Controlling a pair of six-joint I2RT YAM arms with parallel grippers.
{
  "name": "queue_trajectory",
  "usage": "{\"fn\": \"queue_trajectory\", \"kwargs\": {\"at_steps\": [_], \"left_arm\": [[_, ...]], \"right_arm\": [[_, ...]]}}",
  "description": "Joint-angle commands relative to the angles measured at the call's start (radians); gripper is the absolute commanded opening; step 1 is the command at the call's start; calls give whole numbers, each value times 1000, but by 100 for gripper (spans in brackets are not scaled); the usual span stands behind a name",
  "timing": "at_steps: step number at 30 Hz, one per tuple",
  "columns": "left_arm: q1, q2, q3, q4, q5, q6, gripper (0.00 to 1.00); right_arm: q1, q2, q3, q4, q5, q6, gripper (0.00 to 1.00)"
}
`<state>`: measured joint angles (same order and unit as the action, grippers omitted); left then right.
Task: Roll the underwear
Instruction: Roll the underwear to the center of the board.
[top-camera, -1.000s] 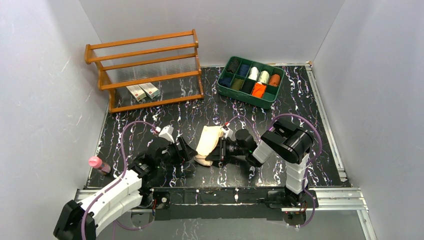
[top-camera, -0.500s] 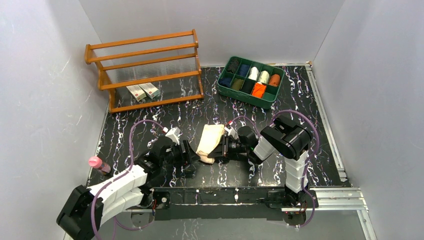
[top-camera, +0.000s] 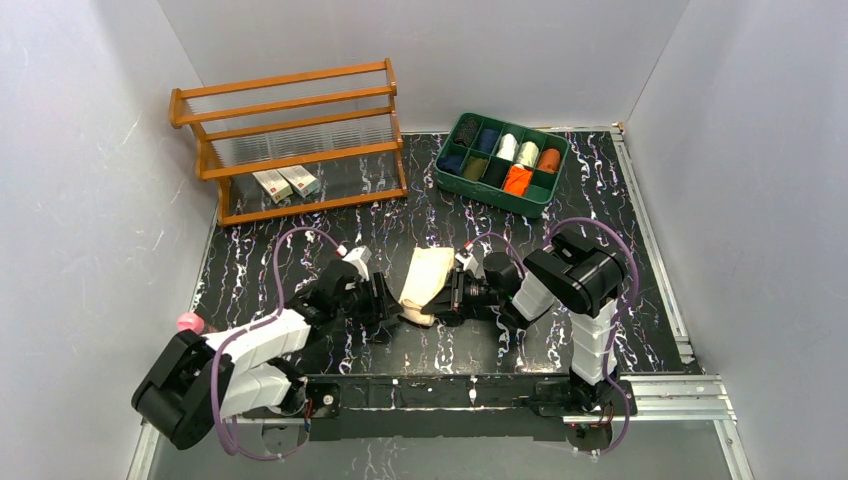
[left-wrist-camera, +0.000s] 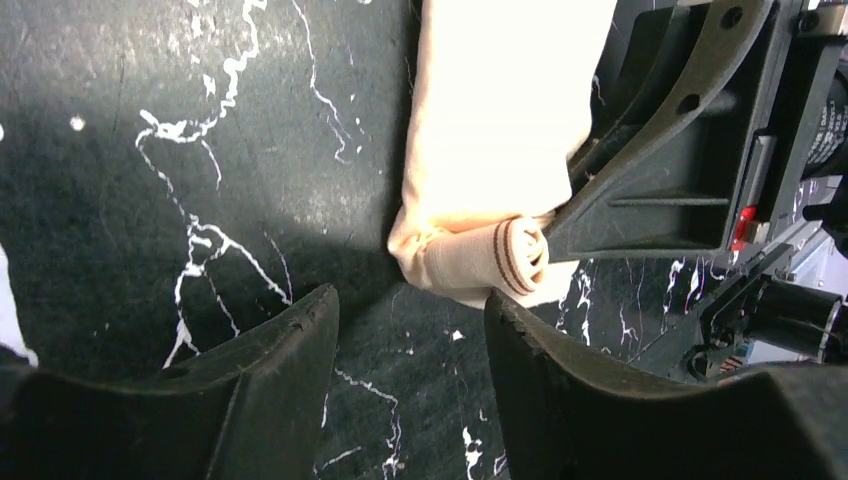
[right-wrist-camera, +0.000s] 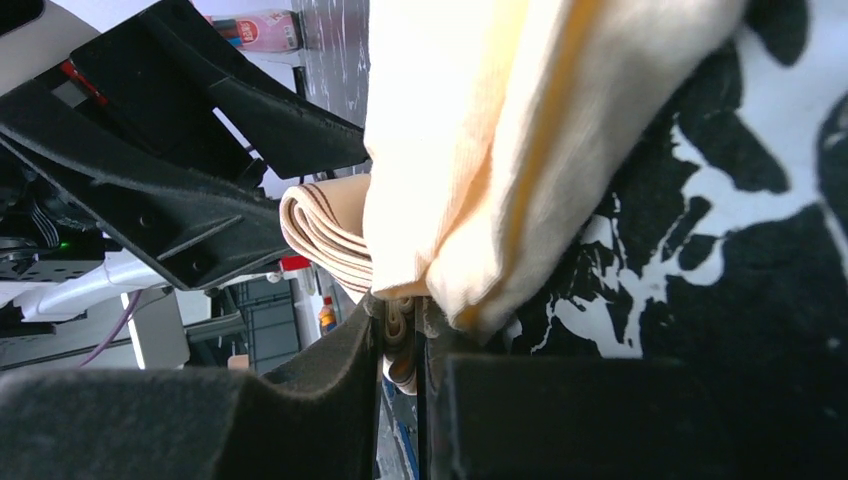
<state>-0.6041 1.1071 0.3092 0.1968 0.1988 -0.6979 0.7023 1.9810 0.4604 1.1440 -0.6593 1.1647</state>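
Two claws, one beige underwear (left-wrist-camera: 500, 110): the right gripper (right-wrist-camera: 400, 325) pinches the rolled end tight, anchoring the roll, while the left gripper (left-wrist-camera: 410, 310) hovers half-spread and empty, roll just ahead of its fingertips, seemingly ready to help.

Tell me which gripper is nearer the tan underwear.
Right. The right gripper is clamped on the rolled near end of the tan underwear; the left gripper sits just short of that roll, jaws open, not touching it.
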Motion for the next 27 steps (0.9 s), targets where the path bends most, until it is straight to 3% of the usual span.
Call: {"fn": "queue_trajectory", "kwargs": {"at_steps": [1, 7, 15, 23, 27], "left_arm": [[3, 69, 41, 39, -35, 13, 54], [3, 147, 39, 136, 23, -10, 55], [3, 232, 16, 114, -26, -36, 46], [3, 308, -35, 175, -44, -99, 28], [3, 325, -48, 178, -57, -114, 20]], "right_arm": [[-16, 68, -41, -128, 53, -40, 16], [-22, 70, -40, -113, 47, -28, 17], [-30, 61, -43, -98, 26, -26, 21], [-30, -10, -43, -100, 20, -30, 52], [-30, -76, -40, -147, 26, -57, 63]]}}
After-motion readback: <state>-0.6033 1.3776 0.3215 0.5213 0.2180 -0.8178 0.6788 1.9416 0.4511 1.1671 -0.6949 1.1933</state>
